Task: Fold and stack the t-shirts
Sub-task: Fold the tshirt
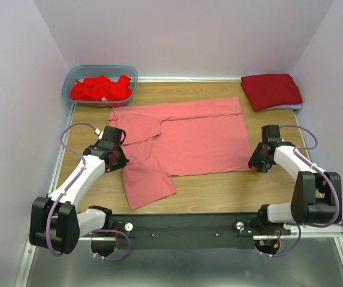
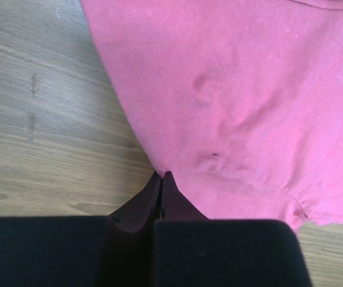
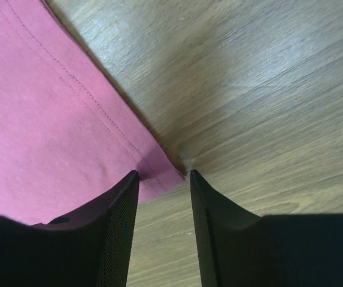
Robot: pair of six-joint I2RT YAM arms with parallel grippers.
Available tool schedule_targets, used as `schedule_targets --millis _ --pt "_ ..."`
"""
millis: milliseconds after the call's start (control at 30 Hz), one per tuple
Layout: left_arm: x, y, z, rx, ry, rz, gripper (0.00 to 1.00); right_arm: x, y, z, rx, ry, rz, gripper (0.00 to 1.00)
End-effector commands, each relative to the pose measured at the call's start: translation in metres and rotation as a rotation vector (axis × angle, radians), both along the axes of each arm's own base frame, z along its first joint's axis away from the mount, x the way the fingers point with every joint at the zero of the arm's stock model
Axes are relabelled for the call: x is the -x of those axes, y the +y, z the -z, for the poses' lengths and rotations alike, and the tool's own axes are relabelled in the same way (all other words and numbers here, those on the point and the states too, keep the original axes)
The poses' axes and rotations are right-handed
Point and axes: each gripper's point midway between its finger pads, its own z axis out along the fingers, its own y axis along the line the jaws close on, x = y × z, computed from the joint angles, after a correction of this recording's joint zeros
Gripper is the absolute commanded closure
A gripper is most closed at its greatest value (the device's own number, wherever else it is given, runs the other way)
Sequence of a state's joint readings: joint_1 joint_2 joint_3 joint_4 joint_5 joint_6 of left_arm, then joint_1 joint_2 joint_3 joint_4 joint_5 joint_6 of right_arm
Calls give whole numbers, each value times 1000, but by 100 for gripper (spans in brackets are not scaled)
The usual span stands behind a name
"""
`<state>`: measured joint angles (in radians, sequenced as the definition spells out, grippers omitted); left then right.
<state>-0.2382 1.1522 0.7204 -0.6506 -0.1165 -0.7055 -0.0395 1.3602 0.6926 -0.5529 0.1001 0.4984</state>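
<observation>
From above, the pink t-shirt (image 1: 189, 140) lies spread across the tabletop (image 1: 219, 191). Left wrist: the left pincer (image 2: 162, 177) pinches its edge. Right wrist: the right pincer (image 3: 164, 174), half-wide, straddles the hem corner (image 3: 170, 172); it likely must close before folding.

1. The table (image 1: 219, 191): a light wood-grain top that carries everything listed below.
2. The salmon-pink t-shirt (image 1: 189, 140): spread flat on the wood, with one flap at its left end reaching toward the near edge.
3. The blue-grey tub (image 1: 75, 75): standing just beyond the salmon-pink t-shirt's far-left corner.
4. The folded crimson t-shirt (image 1: 271, 89): lying beyond the salmon-pink t-shirt's far-right corner, near it but apart.
</observation>
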Motion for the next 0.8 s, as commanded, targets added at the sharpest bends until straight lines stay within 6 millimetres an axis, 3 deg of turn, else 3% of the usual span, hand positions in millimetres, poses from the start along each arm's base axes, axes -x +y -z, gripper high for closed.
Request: schedule_targets --millis 0,167,300,433,533,767 --pt "2 -6 4 18 0 30 100 11 1 11 -17 49 20 54" --pt "2 -6 3 19 0 31 100 11 6 16 -39 45 14 62" --pt "3 -6 2 21 -3 26 100 10 6 14 -40 36 11 83" --pt "6 -7 0 35 -10 21 100 6 4 5 -31 -2 7 95" --pt "9 -7 -1 44 -7 19 100 5 1 -5 -10 -18 -1 100" --pt "0 -3 -10 31 -36 9 100 -12 -5 -28 25 -72 -12 100"
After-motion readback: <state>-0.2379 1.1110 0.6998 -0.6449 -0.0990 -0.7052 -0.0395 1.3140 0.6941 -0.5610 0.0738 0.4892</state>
